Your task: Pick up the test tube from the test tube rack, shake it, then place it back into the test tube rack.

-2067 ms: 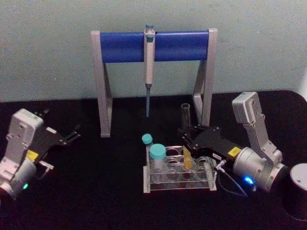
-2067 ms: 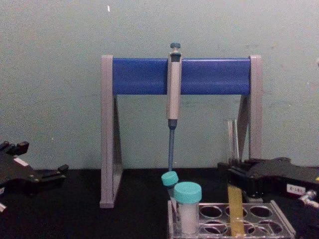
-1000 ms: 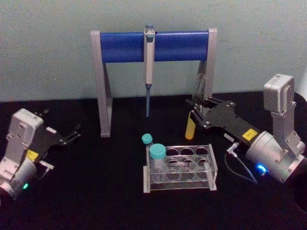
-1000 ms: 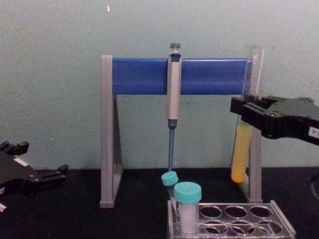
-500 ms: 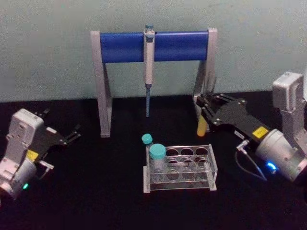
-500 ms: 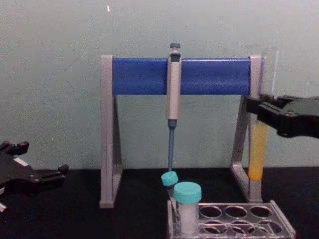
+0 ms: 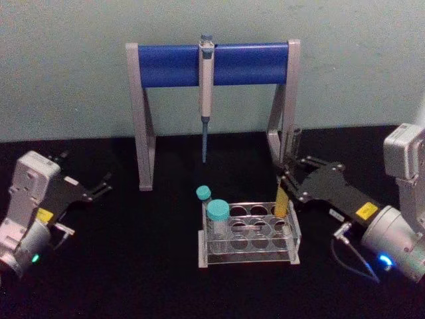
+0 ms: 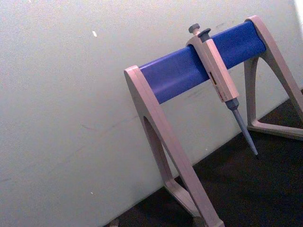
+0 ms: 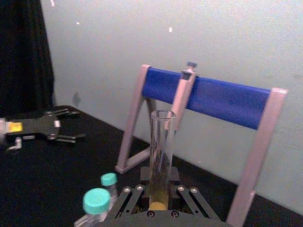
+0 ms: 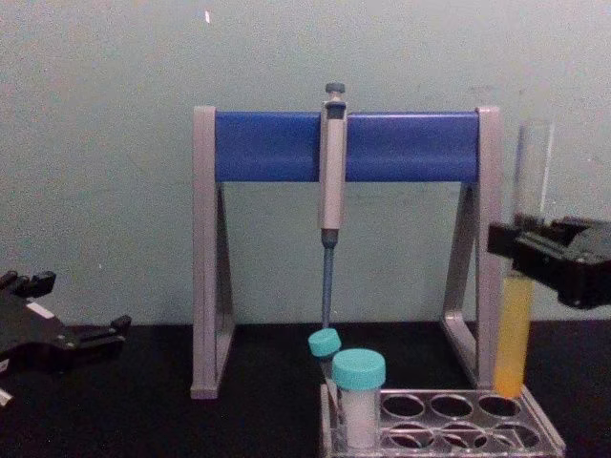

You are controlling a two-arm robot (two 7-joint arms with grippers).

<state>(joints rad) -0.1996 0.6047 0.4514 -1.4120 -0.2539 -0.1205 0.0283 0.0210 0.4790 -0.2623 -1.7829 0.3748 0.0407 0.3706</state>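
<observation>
Right gripper (image 7: pixel 287 183): is clamping the test tube (image 7: pixel 284 199) at mid-height, over the test tube rack's (image 7: pixel 247 256) rear right corner.
Test tube: is hanging upright, long axis vertical, with its yellow-orange end just over the rack's rear right hole.
Key relation: that hole is lying almost straight below, so a plain descent is looking likely.
Left gripper (image 7: pixel 99 186): is sitting with fingers spread, well left of the rack.

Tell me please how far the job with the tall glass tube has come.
Done: the tall clear glass test tube with yellow-orange liquid is out of the low clear plastic rack. In hand: the right gripper holds it upright above the rack's right end. Left: shaking it, then lowering it into a hole and releasing. The left gripper lies parked, open, at the left.
</observation>
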